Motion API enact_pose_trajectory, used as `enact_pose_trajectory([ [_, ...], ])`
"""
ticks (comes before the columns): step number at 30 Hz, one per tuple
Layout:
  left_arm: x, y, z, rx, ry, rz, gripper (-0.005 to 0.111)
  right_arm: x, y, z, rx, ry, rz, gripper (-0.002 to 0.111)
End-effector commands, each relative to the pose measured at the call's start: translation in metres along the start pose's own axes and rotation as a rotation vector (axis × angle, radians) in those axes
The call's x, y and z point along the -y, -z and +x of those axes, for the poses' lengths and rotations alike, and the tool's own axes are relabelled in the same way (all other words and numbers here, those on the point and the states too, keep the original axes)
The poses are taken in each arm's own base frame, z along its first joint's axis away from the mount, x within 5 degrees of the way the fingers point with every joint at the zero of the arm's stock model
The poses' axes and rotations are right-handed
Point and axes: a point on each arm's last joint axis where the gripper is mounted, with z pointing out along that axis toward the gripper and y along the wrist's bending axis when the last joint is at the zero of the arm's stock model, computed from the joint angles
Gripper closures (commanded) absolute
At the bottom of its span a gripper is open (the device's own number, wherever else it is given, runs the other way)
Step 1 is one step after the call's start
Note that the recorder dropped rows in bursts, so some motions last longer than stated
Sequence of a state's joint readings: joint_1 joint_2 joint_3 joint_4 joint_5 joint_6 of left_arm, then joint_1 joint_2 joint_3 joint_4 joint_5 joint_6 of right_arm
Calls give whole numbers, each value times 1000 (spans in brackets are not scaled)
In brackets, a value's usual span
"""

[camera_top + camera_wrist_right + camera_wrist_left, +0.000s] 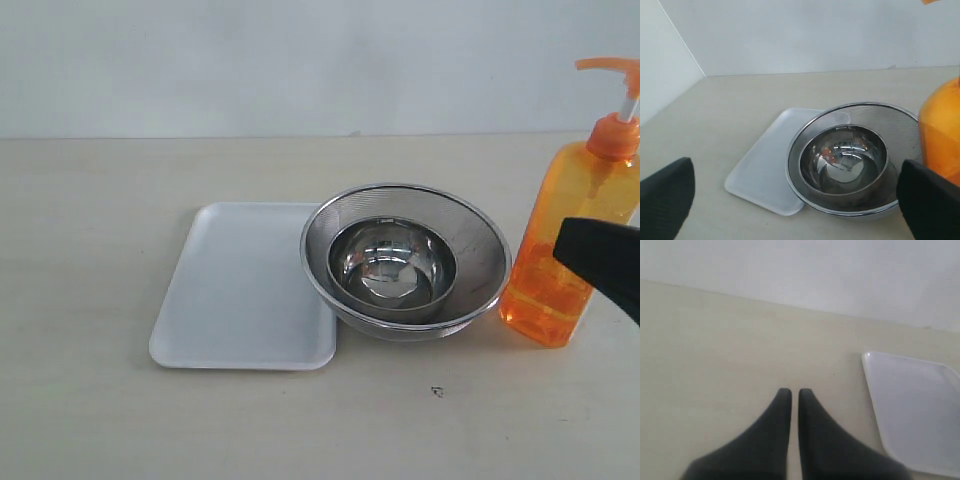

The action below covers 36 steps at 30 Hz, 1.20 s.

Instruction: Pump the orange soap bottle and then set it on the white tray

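**Orange soap bottle: position and scene inventory**

Orange soap bottle (570,250) is found upright on the table (100,200), just ahead of one finger of the right gripper (792,197), at the outer edge of its gap. Contact between finger and bottle cannot be determined.

Surface and room: a pale beige, matt table top is shown, closed at the back by a plain white wall (300,60). One small dark speck (437,391) is seen on the surface.

Counted items:
- One bottle, pump head raised.
- One white tray (240,290), lying flat and bare. It lies ahead of the right gripper's gap, toward the finger away from the bottle.
- Two steel bowls: a small bowl (392,262) nested inside a large mesh bowl (470,240). Both are placed ahead of the right gripper, between its fingers (667,195). The large bowl's rim overlaps the tray's edge.
- Two grippers.

Jaw state: the right jaws are spread wide and grip nothing. The left gripper (791,395) has its jaws pressed together over bare table, with the tray ahead and off to one side.
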<state>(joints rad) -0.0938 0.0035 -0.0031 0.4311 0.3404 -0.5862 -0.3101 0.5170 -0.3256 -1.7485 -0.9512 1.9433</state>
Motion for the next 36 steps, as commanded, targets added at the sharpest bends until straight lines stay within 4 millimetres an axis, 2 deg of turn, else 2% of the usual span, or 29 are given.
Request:
enact_pose_trajectory([
  [1, 0, 0, 0, 5, -7, -2, 102, 0, 4, 6, 33, 12, 41, 3],
  [5, 0, 0, 0, 5, -7, -2, 102, -1, 12, 12, 120, 33, 135, 3],
  [10, 0, 0, 0, 5, -7, -2, 102, -12, 23, 21, 199, 77, 141, 3],
  [16, 0, 0, 0, 5, -7, -2, 102, -12, 27, 48, 257, 87, 164, 3],
  [19, 0, 0, 0, 5, -7, -2, 102, -12, 29, 54, 281, 95, 170, 3],
  [24, 0, 0, 0, 5, -7, -2, 102, -11, 30, 54, 301, 79, 188, 3],
  [29, 0, 0, 0, 5, -7, -2, 102, -3, 28, 40, 286, 11, 232, 3],
  [36, 0, 0, 0, 5, -7, -2, 102, 7, 14, 37, 145, -99, 193, 3],
])
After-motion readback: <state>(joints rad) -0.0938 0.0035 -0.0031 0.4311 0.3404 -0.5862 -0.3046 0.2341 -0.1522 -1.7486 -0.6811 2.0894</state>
